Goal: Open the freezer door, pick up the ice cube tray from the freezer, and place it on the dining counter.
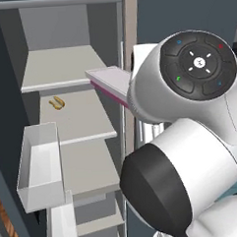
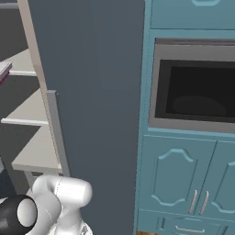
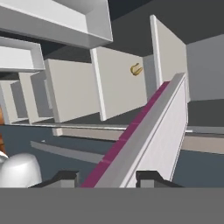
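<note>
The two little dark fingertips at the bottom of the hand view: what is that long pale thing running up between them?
The ice cube tray, pale grey with a magenta side. In the hand view it runs up from between the gripper tips.

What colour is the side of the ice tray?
Pink-magenta; the ice cube tray shows it best in the hand view.

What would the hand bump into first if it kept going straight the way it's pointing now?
Probably the pale grey freezer shelf with the small yellow curved item. The hand grips the flat white tray with the magenta side, which points there; depth is unclear.
</note>
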